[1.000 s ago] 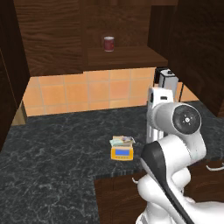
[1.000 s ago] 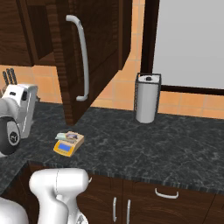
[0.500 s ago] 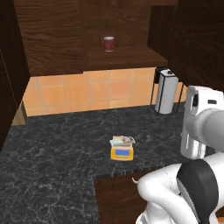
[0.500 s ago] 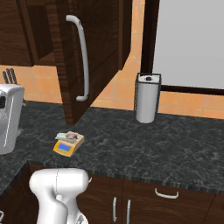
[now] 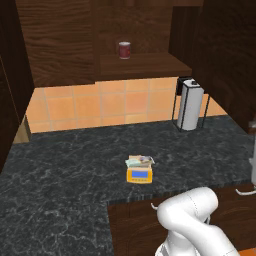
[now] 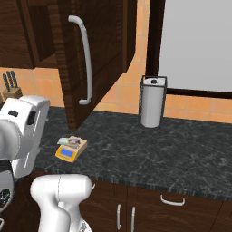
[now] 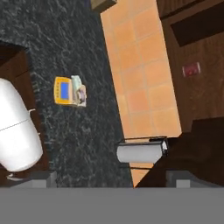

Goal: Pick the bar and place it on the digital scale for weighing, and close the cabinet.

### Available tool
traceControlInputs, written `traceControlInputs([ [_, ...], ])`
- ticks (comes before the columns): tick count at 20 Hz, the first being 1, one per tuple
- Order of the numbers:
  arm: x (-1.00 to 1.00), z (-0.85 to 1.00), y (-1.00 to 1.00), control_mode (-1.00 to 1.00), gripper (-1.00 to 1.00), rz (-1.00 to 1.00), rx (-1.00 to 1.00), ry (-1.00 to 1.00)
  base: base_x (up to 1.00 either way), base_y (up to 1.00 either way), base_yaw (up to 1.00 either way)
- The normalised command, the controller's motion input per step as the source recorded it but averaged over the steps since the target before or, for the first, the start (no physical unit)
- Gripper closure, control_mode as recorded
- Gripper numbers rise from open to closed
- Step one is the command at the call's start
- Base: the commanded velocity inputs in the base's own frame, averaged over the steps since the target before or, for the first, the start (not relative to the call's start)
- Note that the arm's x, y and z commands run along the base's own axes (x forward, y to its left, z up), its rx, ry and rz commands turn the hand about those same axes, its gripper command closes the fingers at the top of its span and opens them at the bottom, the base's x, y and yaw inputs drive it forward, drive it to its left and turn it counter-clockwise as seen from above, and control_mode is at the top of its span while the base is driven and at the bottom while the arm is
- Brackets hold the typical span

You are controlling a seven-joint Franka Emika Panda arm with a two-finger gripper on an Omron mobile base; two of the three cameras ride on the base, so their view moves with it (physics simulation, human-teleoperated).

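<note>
The pale green-and-white wrapped bar [image 5: 139, 161] lies on the yellow-orange digital scale [image 5: 139, 174] at frame centre. The arm has swung right toward the open dark woodgrain cabinet [image 6: 97, 54]; whether the fingers are open or closed cannot be told.

The bar [image 6: 71, 141] lies on the digital scale [image 6: 69, 150]; the cabinet [image 6: 90, 54] door stands open.

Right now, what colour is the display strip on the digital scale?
Blue, set in the yellow-orange body of the digital scale; the hand view shows it best.

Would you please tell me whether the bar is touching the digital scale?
Touching: the left base view shows the bar lying directly on the digital scale.
</note>
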Motion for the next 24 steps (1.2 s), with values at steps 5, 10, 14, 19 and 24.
traceControlInputs([
  [5, 0.01, -1.00, -0.82, -1.00, -1.00, 0.24, 0.03, -0.58, 0.00, 0.00, 0.00],
  [10, 0.49, -0.95, -0.63, -1.00, -1.00, 0.27, 0.06, -0.57, 0.00, 0.00, 0.00],
  [14, 1.00, -0.99, -0.43, -1.00, -1.00, 0.22, 0.09, -0.44, 0.00, 0.00, 0.00],
  [19, 0.93, -0.74, -0.11, -1.00, -1.00, 0.23, 0.14, -0.54, 0.00, 0.00, 0.00],
  [24, 0.55, 0.41, 0.08, -1.00, -1.00, 0.23, 0.01, -0.41, 0.00, 0.00, 0.00],
])
